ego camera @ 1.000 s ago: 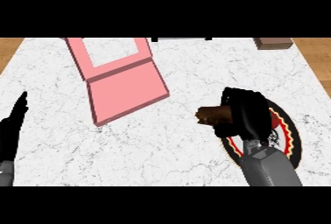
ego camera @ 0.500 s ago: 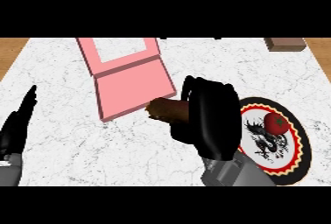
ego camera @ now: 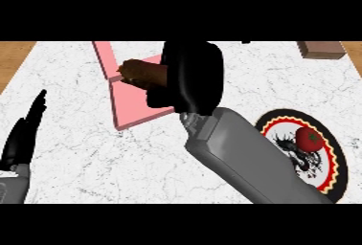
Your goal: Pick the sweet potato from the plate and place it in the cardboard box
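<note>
My right hand (ego camera: 189, 72) is curled round the brown sweet potato (ego camera: 141, 74) and holds it over the pink box (ego camera: 138, 107) near the counter's far side. Only the potato's left end shows past the black fingers. The hand and its grey forearm (ego camera: 244, 158) hide much of the box. The round plate (ego camera: 336, 158), black with a red and yellow rim, lies at the right and carries a red tomato (ego camera: 310, 139). At the left edge my left hand (ego camera: 25, 131) rests open, fingers pointing away from me.
A brown block (ego camera: 322, 49) sits at the far right corner of the white marble counter (ego camera: 92, 162). Wooden floor (ego camera: 14, 57) shows beyond the counter's left edge.
My right hand has carried the sweet potato leftward and away from me, from beside the plate to above the pink box. The left hand stays at rest.
</note>
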`<action>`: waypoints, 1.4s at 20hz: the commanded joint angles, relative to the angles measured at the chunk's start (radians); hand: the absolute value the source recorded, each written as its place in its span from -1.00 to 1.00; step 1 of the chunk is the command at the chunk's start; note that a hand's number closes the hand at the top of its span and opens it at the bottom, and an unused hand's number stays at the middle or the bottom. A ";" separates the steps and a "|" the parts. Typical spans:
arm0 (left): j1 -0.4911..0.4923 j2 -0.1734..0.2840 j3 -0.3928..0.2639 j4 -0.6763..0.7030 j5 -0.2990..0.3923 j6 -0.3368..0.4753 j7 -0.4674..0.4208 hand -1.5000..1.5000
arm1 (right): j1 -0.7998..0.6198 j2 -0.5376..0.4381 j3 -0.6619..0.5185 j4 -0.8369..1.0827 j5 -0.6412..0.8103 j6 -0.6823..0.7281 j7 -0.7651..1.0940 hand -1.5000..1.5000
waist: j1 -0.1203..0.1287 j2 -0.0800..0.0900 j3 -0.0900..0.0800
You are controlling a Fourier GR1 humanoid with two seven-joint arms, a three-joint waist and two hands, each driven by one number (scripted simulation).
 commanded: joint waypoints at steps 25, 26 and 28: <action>-0.102 -0.052 -0.040 0.044 -0.036 -0.014 -0.028 0.00 | -0.393 0.003 -0.179 1.003 -0.533 -0.517 -0.261 -1.00 | 0.105 0.041 -0.001; -0.098 -0.032 -0.036 0.046 -0.034 -0.035 -0.021 0.00 | -0.353 0.003 -0.172 1.004 -0.548 -0.560 -0.302 -1.00 | 0.097 0.037 0.000; -0.111 -0.049 -0.041 0.051 -0.046 -0.013 -0.026 0.00 | -0.389 0.003 -0.184 1.025 -0.550 -0.583 -0.341 -1.00 | 0.094 0.040 0.000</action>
